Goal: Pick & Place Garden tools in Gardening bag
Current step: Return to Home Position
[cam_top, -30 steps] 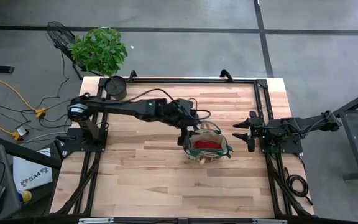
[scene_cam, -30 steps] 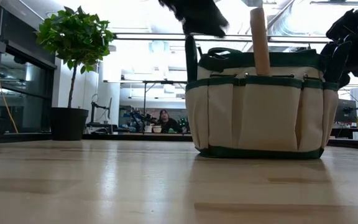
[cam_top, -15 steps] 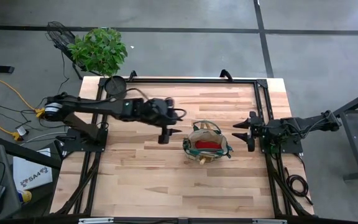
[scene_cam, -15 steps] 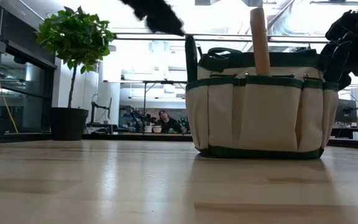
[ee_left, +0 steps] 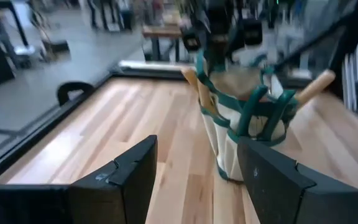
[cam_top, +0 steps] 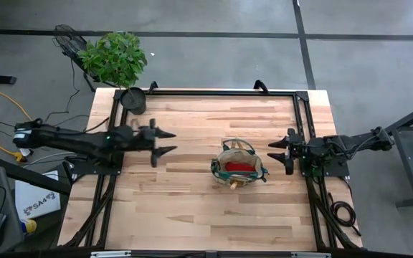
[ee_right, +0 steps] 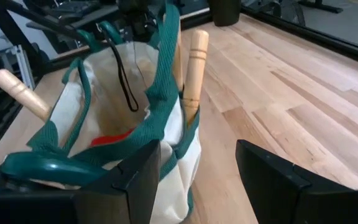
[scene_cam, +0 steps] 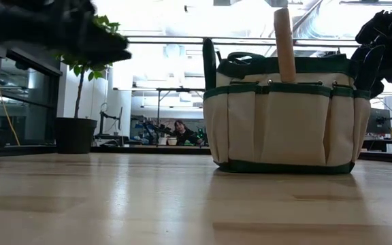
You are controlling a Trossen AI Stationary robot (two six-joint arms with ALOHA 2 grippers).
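gardening bag (cam_top: 225, 153) packed, red glove (cam_top: 239, 167) inside; left gripper (cam_top: 165, 142) at its 9 o'clock, right gripper (cam_top: 273, 152) at 3, both spread, empty: likely done.

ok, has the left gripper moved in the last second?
Yes. In the high view the left gripper has pulled back from the rim of the gardening bag toward the left side of the table. It is open and empty.

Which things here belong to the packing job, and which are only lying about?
Job: gardening bag; red glove inside it; wooden tool handle standing out of it; left pincer and right pincer, both open.
Lying about: potted plant; person beyond the table.
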